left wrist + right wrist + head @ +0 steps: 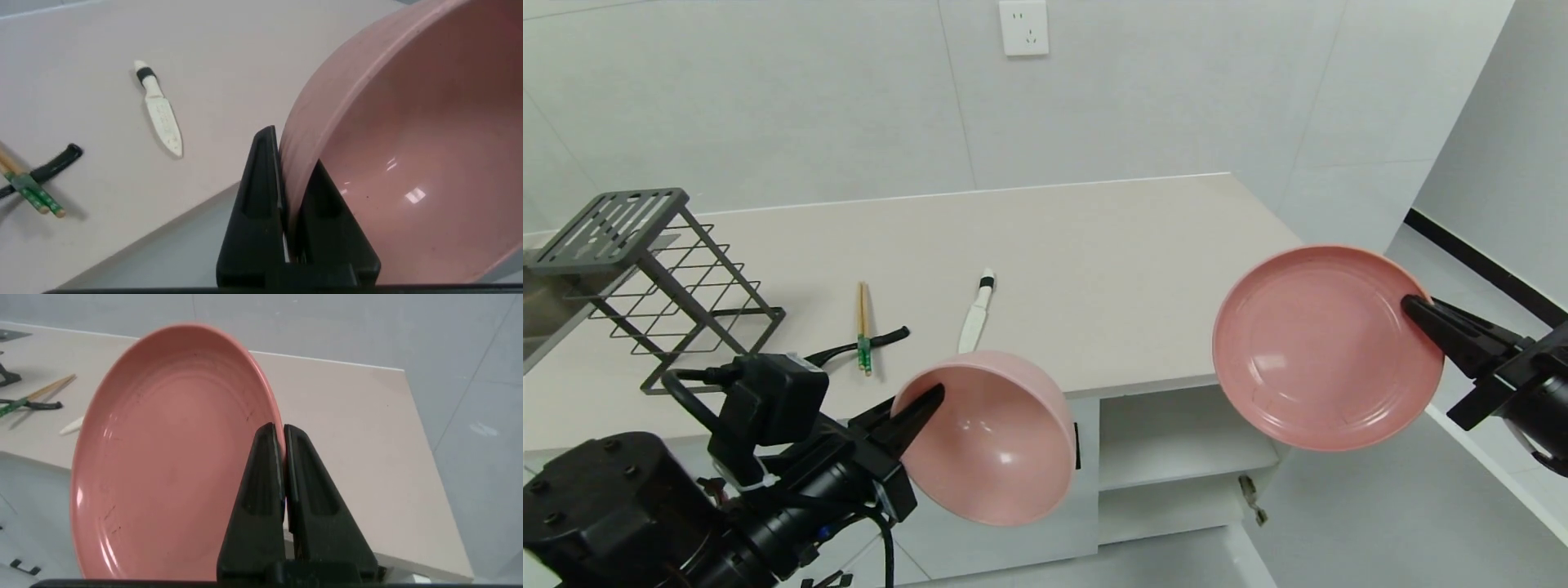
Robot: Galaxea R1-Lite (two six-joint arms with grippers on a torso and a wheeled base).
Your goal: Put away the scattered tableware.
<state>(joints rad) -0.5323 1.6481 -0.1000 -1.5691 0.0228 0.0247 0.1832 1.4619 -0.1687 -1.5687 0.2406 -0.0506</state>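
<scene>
My left gripper (931, 396) is shut on the rim of a pink bowl (996, 441), held tilted in the air just in front of the counter's front edge; its fingers (270, 188) pinch the bowl (409, 147) wall. To the right of the counter, my right gripper (1413, 306) is shut on the rim of a pink plate (1323, 347), held up on edge; the plate (163, 482) stands before the fingers (265, 478). On the counter lie a pair of chopsticks (863, 327), a white knife (977, 313) and a black utensil (866, 343).
A black wire rack (654, 269) stands at the counter's left end. Below the beige counter (1094, 269), an open cabinet with white shelves (1176, 457) shows. A wall with a socket (1023, 27) rises behind. Floor lies to the right.
</scene>
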